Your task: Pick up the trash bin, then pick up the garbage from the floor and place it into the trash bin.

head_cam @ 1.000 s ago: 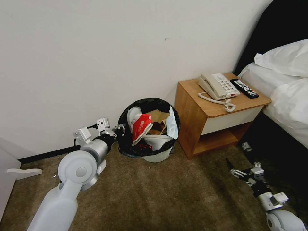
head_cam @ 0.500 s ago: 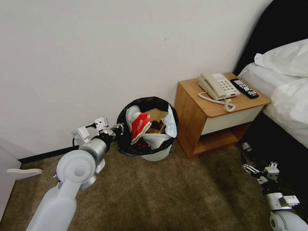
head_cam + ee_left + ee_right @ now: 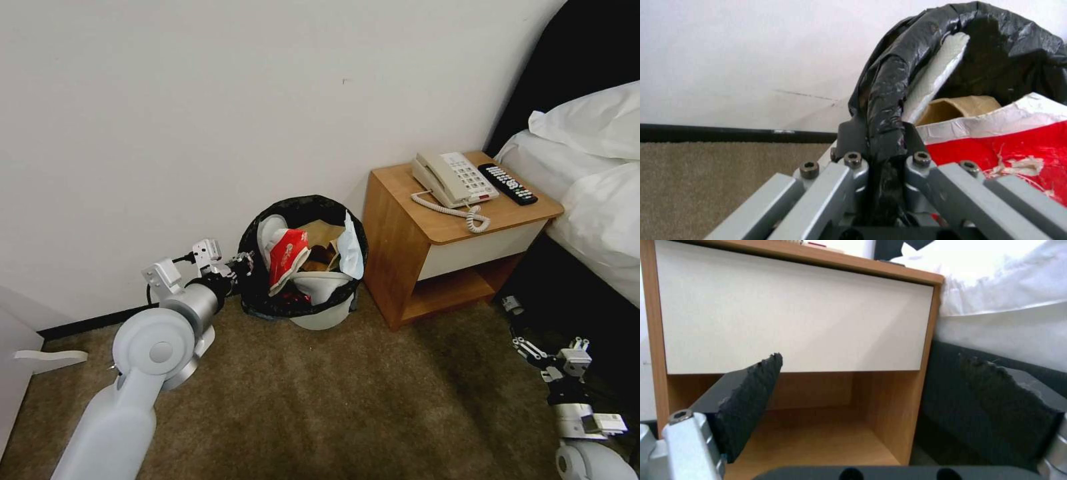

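The trash bin (image 3: 323, 319) stands against the wall, white-walled with a black bag over its rim (image 3: 889, 76), tipped a little toward me. It is heaped with garbage: a red paper cup (image 3: 287, 257), a white slipper (image 3: 272, 230), a brown paper bag (image 3: 321, 235) and a pale face mask (image 3: 350, 250). My left gripper (image 3: 243, 261) is shut on the bin's near-left rim; the left wrist view shows the bag pinched between its fingers (image 3: 849, 133). My right gripper (image 3: 523, 347) hangs open and holds nothing, low at the right, facing the nightstand (image 3: 795, 316).
A wooden nightstand (image 3: 400, 247) with a phone (image 3: 453, 177) and a remote (image 3: 508, 183) stands right of the bin. A bed with white linen (image 3: 593, 173) fills the right. A small pale object (image 3: 512, 305) lies by the nightstand's foot. Beige-brown carpet (image 3: 333, 407) spreads in front.
The left arm and the bin in its grip have shifted a little left and toward the wall. The right arm has drawn back to the right.
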